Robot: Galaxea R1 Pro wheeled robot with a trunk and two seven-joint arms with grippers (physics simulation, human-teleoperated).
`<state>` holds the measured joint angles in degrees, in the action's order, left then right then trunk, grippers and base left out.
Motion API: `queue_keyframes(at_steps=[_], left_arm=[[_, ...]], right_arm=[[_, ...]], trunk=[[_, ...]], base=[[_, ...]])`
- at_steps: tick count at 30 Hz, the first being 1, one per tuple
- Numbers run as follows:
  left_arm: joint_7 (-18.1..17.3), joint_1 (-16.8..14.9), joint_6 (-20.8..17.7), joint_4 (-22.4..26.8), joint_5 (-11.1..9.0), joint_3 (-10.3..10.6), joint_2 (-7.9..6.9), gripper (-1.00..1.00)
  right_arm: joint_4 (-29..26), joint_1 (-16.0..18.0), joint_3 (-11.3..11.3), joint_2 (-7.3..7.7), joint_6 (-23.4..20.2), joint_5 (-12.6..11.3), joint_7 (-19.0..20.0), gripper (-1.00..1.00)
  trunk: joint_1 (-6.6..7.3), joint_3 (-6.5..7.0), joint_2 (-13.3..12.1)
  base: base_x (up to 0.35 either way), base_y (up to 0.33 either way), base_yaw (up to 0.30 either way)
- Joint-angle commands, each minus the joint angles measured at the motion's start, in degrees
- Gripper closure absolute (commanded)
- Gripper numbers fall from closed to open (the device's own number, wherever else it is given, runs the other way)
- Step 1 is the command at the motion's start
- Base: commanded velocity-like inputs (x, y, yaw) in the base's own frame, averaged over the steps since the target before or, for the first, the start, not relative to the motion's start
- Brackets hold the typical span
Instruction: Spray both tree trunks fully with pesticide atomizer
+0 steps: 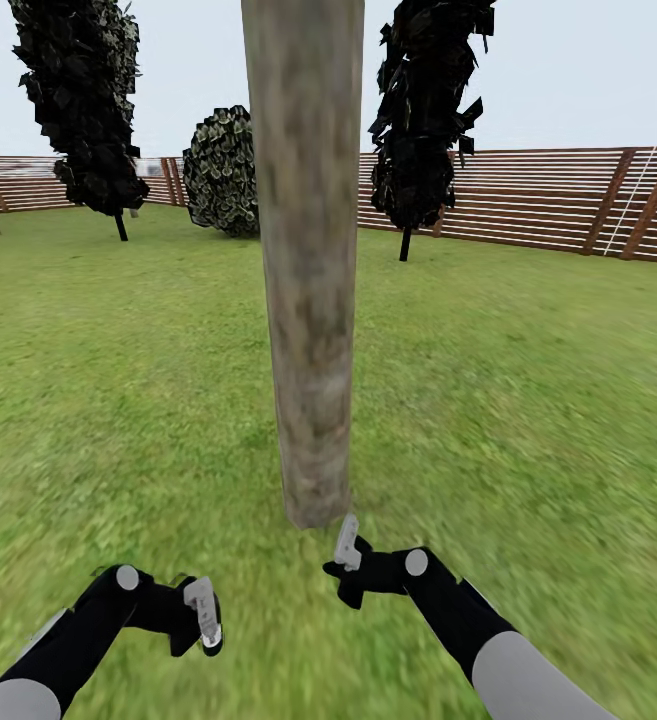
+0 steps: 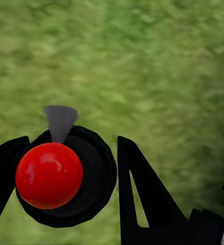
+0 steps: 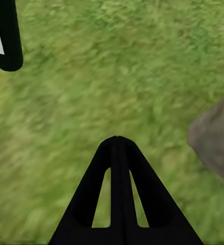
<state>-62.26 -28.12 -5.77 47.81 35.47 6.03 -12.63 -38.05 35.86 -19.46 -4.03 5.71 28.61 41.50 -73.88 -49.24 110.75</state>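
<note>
item: pesticide atomizer, gripped in left pincer, nozzle aimed at grass, not trunk ahead. right pincer: closed, empty, nearer trunk base.

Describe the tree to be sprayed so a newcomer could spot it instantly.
On the wide green lawn ringed by a brown slatted wooden fence, look dead centre, just ahead of the robot's arms. There rises a thick, straight, bare, mottled grey-brown trunk. Unlike the dark cypress-like trees behind it on thin black stems, it is stout and leafless here.
</note>
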Motion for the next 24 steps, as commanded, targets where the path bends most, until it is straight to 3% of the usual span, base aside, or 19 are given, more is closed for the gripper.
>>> queue_keyframes(at_steps=[1, 14, 17, 20, 24], left_arm=[[0.03, -0.05, 0.01, -0.04, 0.11, 0.64, 0.18, 1.0], [0.19, -0.45, -0.51, -0.09, 0.68, 1.7, 1.45, 1.0], [0.16, -0.48, -0.55, -0.09, 2.54, 1.77, 2.4, 1.0], [0.2, -0.47, -0.57, -0.09, 5.25, 1.73, 3.38, 1.0], [0.19, -0.45, -0.62, -0.09, 6.88, 1.71, 4.02, 1.0]], right_arm=[[0.0, 0.0, 0.0, -0.01, 0.0, 0.13, 0.03, 1.0], [-0.56, 0.0, -0.04, -0.51, 0.0, 0.35, 3.71, 1.0], [-1.01, 0.0, -0.05, -0.61, 0.0, 0.32, 4.09, 1.0], [-2.32, 0.01, -0.05, -0.63, 0.0, 0.31, 6.98, 1.0], [-3.38, 0.01, -0.05, -0.63, 0.0, 0.31, 8.81, 1.0]], trunk=[[0.0, 0.0, 0.0], [0.0, 0.0, 0.0], [0.0, 0.0, 0.0], [0.0, 0.0, 0.0], [0.0, 0.0, 0.0]], base=[[0.0, 0.0, 0.0], [0.0, 0.0, 0.0], [0.0, 0.0, 0.0], [0.0, 0.0, 0.0], [0.0, 0.0, 0.0]])
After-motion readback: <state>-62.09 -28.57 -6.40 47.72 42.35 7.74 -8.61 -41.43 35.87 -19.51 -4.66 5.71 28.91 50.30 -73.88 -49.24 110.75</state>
